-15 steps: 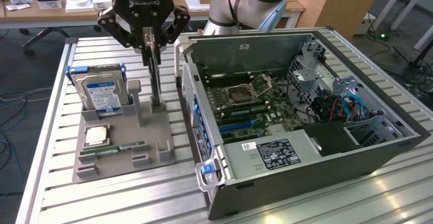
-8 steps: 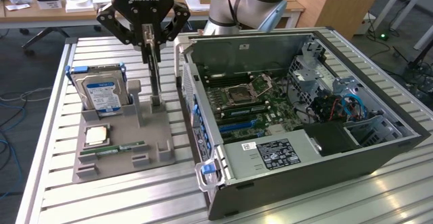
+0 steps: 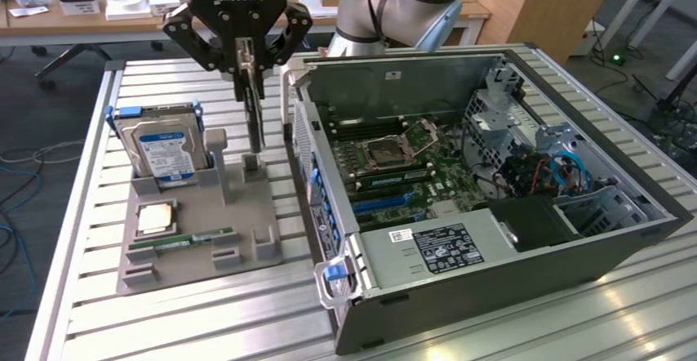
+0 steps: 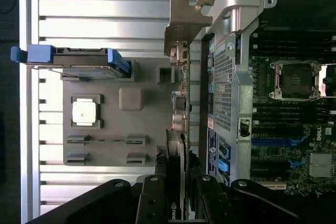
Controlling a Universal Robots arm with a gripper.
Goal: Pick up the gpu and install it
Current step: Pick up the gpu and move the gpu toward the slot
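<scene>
My gripper (image 3: 248, 65) hangs over the grey parts tray (image 3: 196, 255), at the tray's edge nearest the open computer case (image 3: 490, 173). It is shut on the gpu (image 3: 254, 116), a thin dark card seen edge-on and held upright. I cannot tell whether the card's lower end touches a grey holder post. In the wrist view the gpu (image 4: 176, 156) runs between my fingers (image 4: 152, 198), its pale metal bracket (image 4: 181, 30) at the far end. The gripper (image 4: 178, 187) clamps both faces. Blue slots (image 3: 381, 202) lie on the motherboard.
The tray also holds an upright silver hard drive with blue rails (image 3: 163, 149), a square processor (image 3: 156, 216) and a narrow green memory stick (image 3: 185, 240). The case's side wall (image 3: 310, 132) stands close beside the card. A desk with clutter (image 3: 120, 2) is behind.
</scene>
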